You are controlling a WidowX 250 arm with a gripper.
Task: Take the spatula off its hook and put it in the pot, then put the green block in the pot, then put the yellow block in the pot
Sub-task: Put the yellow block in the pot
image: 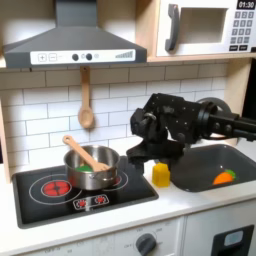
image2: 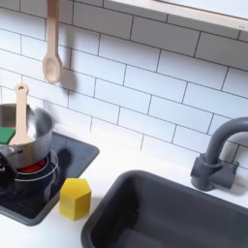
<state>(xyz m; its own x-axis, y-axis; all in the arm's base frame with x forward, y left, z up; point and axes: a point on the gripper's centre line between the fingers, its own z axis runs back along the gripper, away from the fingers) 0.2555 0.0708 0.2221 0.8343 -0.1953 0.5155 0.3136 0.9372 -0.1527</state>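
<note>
Claw (image: 158, 155) dark, blurred in the first exterior view; spread or pinched, cannot tell. Yellow block (image: 160, 174) just beneath, on counter beside pot (image: 92, 168) holding spatula (image: 88, 154).

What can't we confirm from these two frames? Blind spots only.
- Tool state: in the first exterior view its tips are dark against the dark arm, just above the yellow block; open or shut unreadable.
- Pot: cut off by the second exterior view's left edge.
- Green block: in the second exterior view only a sliver shows, behind the spatula and pot rim.
</note>
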